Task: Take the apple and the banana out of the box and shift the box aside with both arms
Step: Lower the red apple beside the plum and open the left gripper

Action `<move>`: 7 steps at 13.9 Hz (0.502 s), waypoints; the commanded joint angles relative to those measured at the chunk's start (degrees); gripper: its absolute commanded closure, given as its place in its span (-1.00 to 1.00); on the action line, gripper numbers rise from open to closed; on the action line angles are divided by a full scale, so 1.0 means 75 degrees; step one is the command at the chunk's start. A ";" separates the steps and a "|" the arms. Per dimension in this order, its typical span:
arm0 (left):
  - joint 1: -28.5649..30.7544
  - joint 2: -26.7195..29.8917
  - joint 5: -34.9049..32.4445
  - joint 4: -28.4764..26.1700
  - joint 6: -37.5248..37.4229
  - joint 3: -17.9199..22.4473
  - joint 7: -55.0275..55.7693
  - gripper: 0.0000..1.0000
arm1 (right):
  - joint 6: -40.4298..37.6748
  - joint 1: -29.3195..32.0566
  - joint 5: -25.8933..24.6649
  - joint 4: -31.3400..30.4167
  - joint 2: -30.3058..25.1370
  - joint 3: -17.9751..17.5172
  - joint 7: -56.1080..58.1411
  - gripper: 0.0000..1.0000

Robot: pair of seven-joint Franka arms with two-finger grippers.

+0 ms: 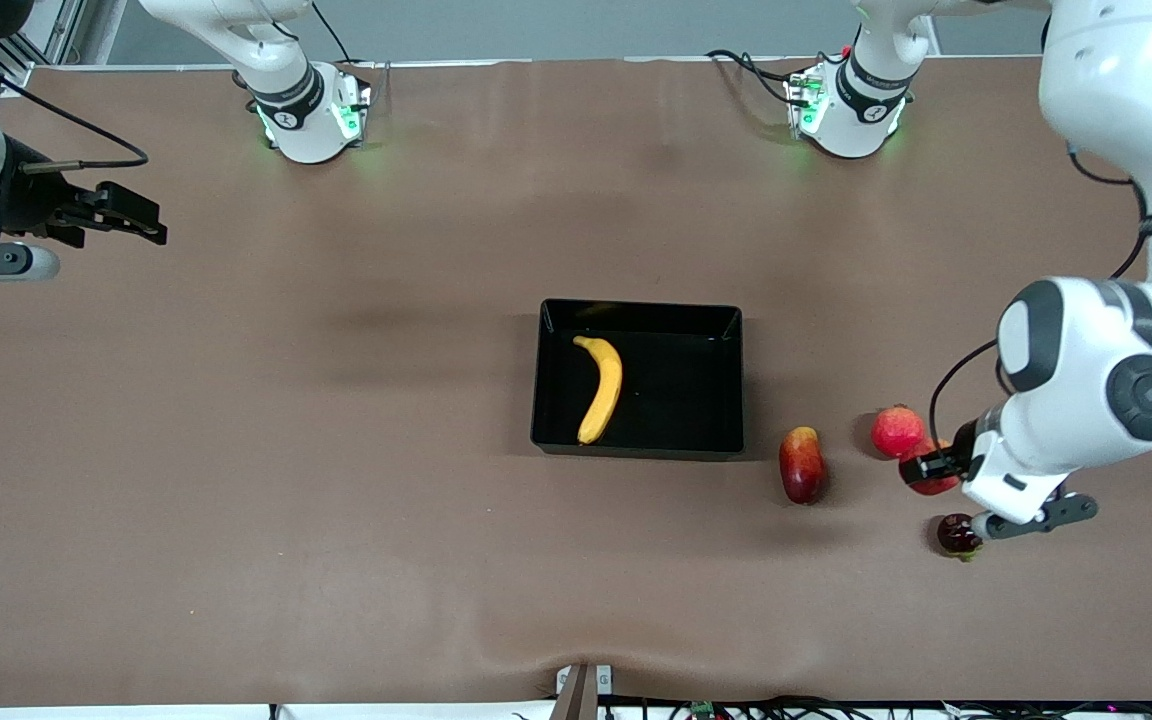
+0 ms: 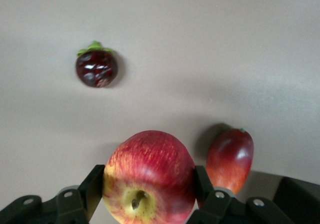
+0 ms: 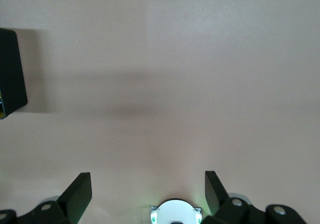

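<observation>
Since the left gripper (image 2: 147, 194) has its fingers clamped on either side of the apple (image 2: 149, 178), my read is the apple is already out of the box (image 1: 636, 440) and is being carried to a drop spot toward the left arm's end of the table, well away from the box so it won't get in the way later. It's over the table just beside the round pinkish-red fruit (image 1: 897, 430), with the mango (image 1: 802, 464) between that cluster and the box, and a small dark berry-looking fruit (image 1: 958, 534) sitting nearer the front camera than the box. I can't tell for sure whether the apple is touching the table yet. The banana (image 1: 600, 387) is lying inside the box, on the side toward the right arm's end, so that half of the job looks undone. The right gripper (image 3: 148, 189) is waiting over bare table well off toward the right arm's end from the box, fingers spread wide with nothing between them, probably parked until it's needed for the banana or the two-arm push. As for writing, I can't make out any readable labels or brand names on the fruit, the box or the arms.
</observation>
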State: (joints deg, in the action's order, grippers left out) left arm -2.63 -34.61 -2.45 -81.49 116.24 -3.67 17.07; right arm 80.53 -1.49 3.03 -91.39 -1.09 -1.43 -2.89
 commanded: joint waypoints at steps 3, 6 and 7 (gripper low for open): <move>0.0010 -0.0694 -0.0071 0.0517 0.0310 -0.0015 -0.1207 1.00 | 0.0114 -0.0047 0.0018 -0.0060 -0.0007 0.0004 -0.0083 -1.00; -0.0083 -0.1032 -0.0106 0.0692 0.0579 0.0067 -0.1538 1.00 | 0.0103 -0.0047 0.0018 -0.0060 0.0017 0.0004 -0.0083 -1.00; -0.0095 -0.1185 -0.0188 0.0716 0.0823 0.0067 -0.1701 1.00 | 0.0103 -0.0059 0.0018 -0.0060 0.0017 0.0004 -0.0083 -1.00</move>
State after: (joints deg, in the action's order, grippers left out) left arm -2.74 -40.92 -2.60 -78.59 120.52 -3.59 6.24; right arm 80.82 -1.52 3.03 -91.46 -0.81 -1.47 -2.89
